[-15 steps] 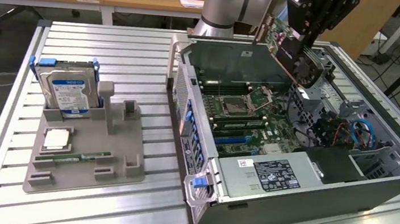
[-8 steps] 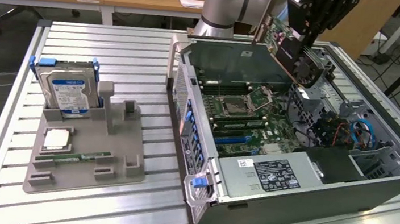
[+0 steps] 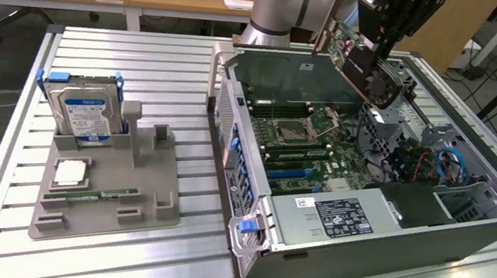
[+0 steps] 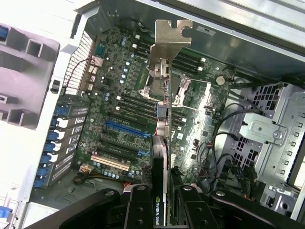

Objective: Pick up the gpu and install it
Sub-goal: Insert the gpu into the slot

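My gripper (image 3: 381, 41) hangs over the open computer case (image 3: 243, 181) and is shut on the gpu (image 3: 364, 62), a green card with a black cooler. The card is tilted in the air above the motherboard (image 3: 305, 142), apart from it. In the wrist view the gpu (image 4: 162, 143) appears edge-on between my black fingers (image 4: 138, 210), with its silver end bracket (image 4: 169, 36) pointing away from the camera. Below it lies the motherboard (image 4: 119, 95) with a blue slot (image 4: 125, 128) and a tan slot (image 4: 110, 162).
A grey parts holder (image 3: 142, 190) on the exterior view's left carries a blue-labelled hard drive (image 3: 89, 111), a CPU (image 3: 69, 172) and a RAM stick (image 3: 94, 195). In the case are a power supply (image 3: 338, 217), cables (image 3: 445, 163) and a metal drive cage (image 4: 271, 133).
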Available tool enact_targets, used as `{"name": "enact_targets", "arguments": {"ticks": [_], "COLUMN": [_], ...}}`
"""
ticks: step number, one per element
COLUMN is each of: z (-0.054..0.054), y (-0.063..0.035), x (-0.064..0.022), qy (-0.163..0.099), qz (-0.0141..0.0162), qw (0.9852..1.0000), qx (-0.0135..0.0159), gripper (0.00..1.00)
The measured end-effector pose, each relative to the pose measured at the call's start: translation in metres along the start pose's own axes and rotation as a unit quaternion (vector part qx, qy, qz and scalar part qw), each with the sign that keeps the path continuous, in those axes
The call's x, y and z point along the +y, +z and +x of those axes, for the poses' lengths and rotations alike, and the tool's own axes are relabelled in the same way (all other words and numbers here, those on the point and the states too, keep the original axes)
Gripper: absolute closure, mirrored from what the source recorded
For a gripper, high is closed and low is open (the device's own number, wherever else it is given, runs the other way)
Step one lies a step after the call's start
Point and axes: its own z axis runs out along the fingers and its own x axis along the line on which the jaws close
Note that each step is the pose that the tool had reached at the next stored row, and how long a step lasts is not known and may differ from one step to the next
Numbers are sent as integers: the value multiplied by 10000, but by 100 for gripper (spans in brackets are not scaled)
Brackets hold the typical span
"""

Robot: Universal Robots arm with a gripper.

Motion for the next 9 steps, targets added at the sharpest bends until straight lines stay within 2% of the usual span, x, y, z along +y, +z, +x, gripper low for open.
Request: {"name": "enact_targets", "arguments": {"ticks": [9], "z": [0], "y": [0], "x": [0], "qy": [-123], "qz": [-3], "qw": [9999], "qx": [1], "gripper": [75]}}
